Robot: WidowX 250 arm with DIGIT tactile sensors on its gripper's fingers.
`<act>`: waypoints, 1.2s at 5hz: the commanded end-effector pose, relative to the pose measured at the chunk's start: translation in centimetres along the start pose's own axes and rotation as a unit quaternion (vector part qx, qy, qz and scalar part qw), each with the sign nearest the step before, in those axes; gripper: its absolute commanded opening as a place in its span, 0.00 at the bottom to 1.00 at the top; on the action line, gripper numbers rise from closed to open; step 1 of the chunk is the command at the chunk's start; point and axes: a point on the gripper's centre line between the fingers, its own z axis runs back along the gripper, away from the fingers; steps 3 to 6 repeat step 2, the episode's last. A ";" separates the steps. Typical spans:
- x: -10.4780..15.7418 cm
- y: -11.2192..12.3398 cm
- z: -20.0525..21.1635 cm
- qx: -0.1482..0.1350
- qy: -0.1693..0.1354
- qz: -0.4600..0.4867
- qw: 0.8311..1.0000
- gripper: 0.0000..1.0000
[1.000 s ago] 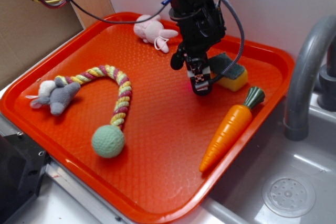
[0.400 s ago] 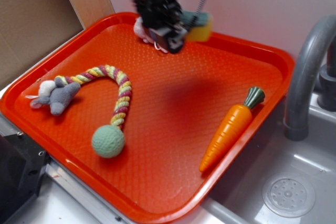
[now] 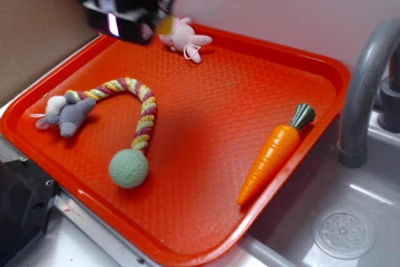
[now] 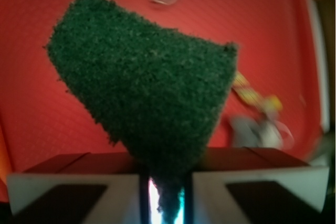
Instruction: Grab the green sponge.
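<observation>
Fingers (image 4: 73,182) of the gripper (image 4: 163,192) are pinched tight on the green sponge (image 4: 149,98), whose dark scouring face fills the middle of the wrist picture, lifted clear of the red tray (image 4: 31,103). From the outside view the gripper (image 3: 122,20) sits blurred at the upper left, above the tray's (image 3: 206,123) far corner; a yellowish smear beside it is probably the sponge's foam. Just right of it lies a pink plush bunny (image 3: 182,37). A carrot (image 3: 275,153) rests at the right edge.
</observation>
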 end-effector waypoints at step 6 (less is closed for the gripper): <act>-2.8 -1.0 7.4 -0.119 -0.015 0.061 0.991 0.00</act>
